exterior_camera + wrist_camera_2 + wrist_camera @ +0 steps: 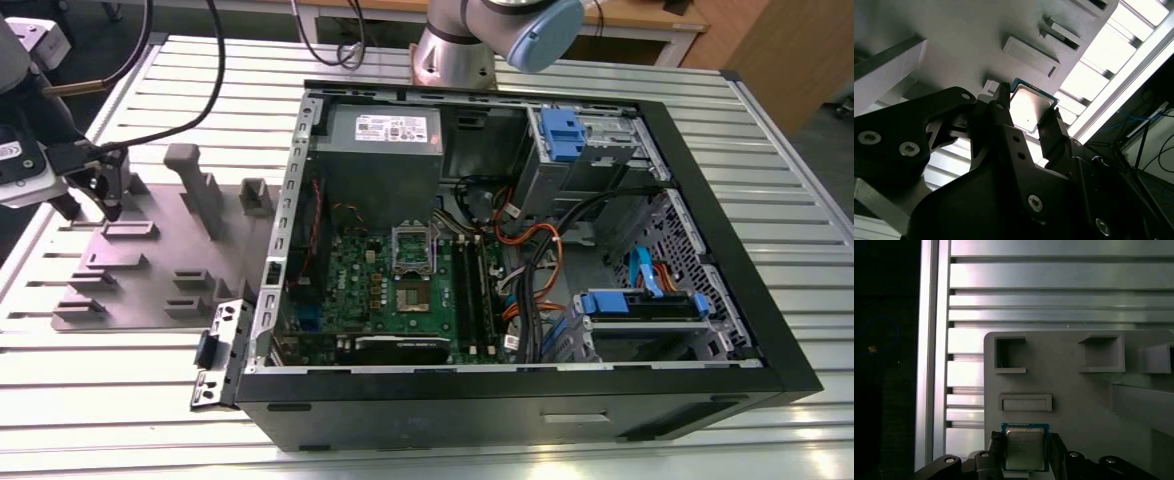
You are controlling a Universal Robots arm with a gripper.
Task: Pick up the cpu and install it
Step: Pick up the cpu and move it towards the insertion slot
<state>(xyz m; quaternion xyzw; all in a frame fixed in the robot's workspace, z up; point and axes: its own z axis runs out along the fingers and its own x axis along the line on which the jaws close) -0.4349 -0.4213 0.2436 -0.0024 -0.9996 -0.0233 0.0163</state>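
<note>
In the exterior view, one gripper [91, 208] hangs over the far corner of the single grey fixture plate [140, 295]. One open computer case [534, 410] lies just beside that plate, and both are on a slatted metal table [120, 400]. What the gripper holds is too small to tell here.

In the second wrist view, two black fingers [1001, 112] are clamped on opposite edges of the one cpu [1030, 107], above the plate.

In the first wrist view, the cpu sits near the plate's shallow rectangular block [1025, 402], with its lower edge still in view.
</note>
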